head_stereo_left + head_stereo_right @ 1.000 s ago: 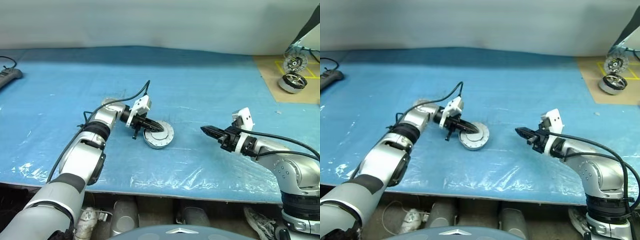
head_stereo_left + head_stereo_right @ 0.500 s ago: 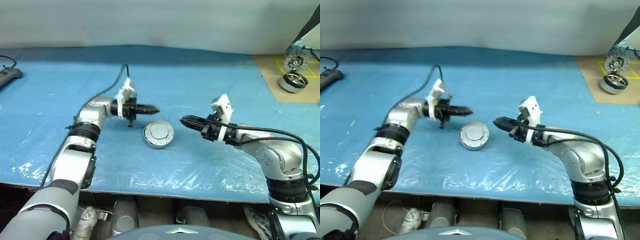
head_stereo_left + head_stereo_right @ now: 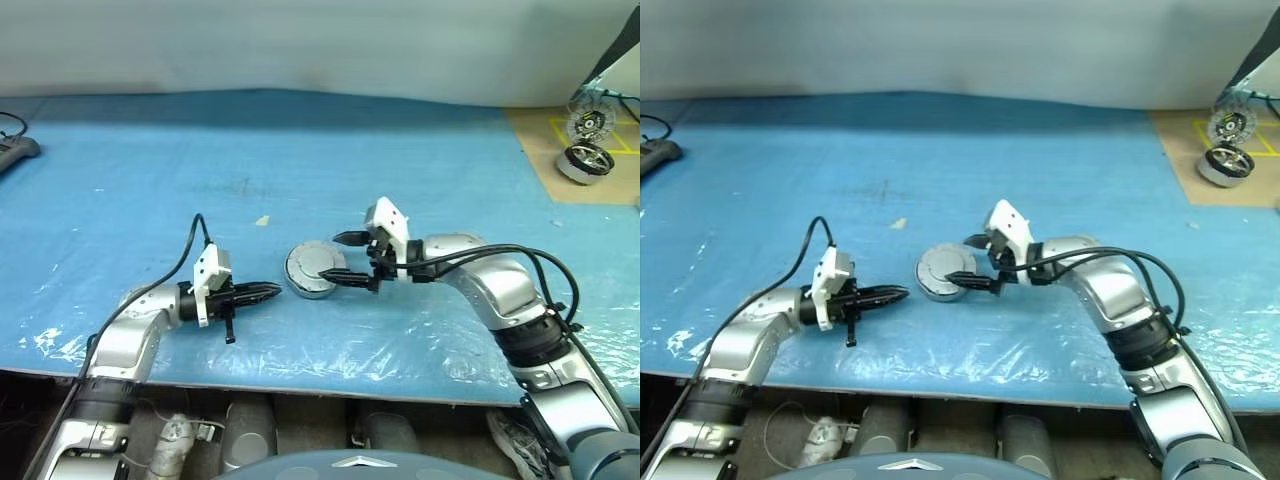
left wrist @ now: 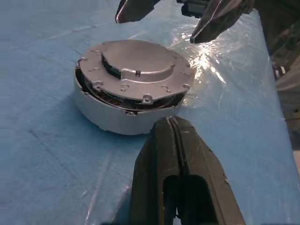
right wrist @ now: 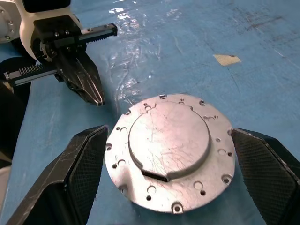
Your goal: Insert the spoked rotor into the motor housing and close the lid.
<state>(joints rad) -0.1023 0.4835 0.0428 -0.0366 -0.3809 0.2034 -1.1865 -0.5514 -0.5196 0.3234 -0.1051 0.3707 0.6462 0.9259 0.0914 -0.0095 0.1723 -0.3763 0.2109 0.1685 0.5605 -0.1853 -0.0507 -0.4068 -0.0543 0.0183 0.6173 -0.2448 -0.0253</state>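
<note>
Left hand clenched, empty, near counter front edge, just beside housing. Housing toward front-middle, lid on top, seemingly skewed, gap showing one side. Right hand spread wide, flanking lid. Risk: squeeze on unseated lid jams it or shoves housing sideways.

Left arm is bent low at the near left, its forearm lying nearly level and directed toward the centre. The left gripper is seen with its jaws pressed together, nothing being held between them. Right arm is reached in from the right, elbow raised, wrist turned inward toward the left. The right gripper is shown with its jaws spread wide, one fingertip farther back, the other nearer; nothing is gripped.
</note>
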